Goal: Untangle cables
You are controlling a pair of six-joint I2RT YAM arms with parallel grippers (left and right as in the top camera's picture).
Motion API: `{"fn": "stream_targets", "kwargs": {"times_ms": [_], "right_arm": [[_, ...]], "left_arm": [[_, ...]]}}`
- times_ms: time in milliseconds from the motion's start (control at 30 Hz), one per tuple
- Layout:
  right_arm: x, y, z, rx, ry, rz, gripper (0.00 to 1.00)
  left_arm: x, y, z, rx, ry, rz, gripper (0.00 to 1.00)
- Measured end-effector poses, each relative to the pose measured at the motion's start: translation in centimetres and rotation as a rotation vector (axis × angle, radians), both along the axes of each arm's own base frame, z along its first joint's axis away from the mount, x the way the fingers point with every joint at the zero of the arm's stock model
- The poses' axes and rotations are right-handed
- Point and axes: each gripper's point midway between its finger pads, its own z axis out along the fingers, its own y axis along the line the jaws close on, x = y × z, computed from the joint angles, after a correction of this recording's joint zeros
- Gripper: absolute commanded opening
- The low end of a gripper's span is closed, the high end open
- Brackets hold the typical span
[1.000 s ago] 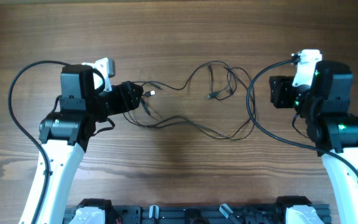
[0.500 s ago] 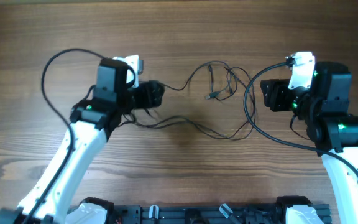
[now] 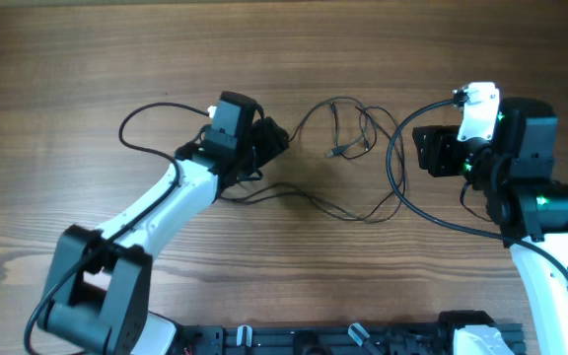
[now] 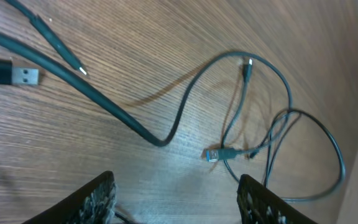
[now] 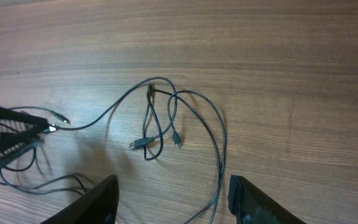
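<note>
Left gripper (image 4: 176,194): jaws spread wide, nothing between them. The cables (image 4: 247,140) lie ahead and to the right, their long strand running away from the jaws. Right gripper (image 5: 173,193): equally spread and empty, facing the same cables from farther off. The left arm has swung in closer; the right has barely shifted.

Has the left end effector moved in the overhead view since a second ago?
Yes. The left end effector has travelled right across the table, closing on the looped cables, which stayed put.
</note>
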Motion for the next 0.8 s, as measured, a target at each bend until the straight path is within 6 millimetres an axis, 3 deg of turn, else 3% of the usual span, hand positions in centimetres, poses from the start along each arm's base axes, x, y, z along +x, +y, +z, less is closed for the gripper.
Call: {"fn": "stream_targets", "kwargs": {"times_ms": [133,233,300,533,567,633,667,800], "right_arm": [[0.0,0.0,0.0,0.000,0.000,0.000,0.59],[0.0,0.0,0.0,0.002,0.000,-0.002,0.59],[0.0,0.0,0.0,0.007,0.002,-0.005,0.59],[-0.1,0.4,0.0,0.025,0.005,0.008,0.59],[-0.1,0.4,0.0,0.025,0.005,0.007,0.59],[-0.1,0.4,0.0,0.027,0.007,0.006,0.59],[-0.1,0.4,0.0,0.029,0.008,0.004,0.59],[0.0,0.4,0.0,0.035,0.011,-0.002,0.61]], "left_arm": [[1.2,0.9,-1.1,0.049,-0.018,0.095,0.61],[3.4,1.6,0.2,0.060,-0.118,0.165,0.50],[4.4,1.7,1.2,0.050,-0.173,0.193,0.49],[3.6,1.5,0.1,0.092,-0.144,0.190,0.50],[3.4,1.3,-0.3,0.097,-0.133,0.181,0.43],[3.2,0.9,-1.1,0.106,-0.117,0.173,0.11],[3.1,0.8,-1.5,0.107,-0.109,0.175,0.04],[4.3,0.2,-0.9,0.071,-0.163,0.175,0.04]]}}
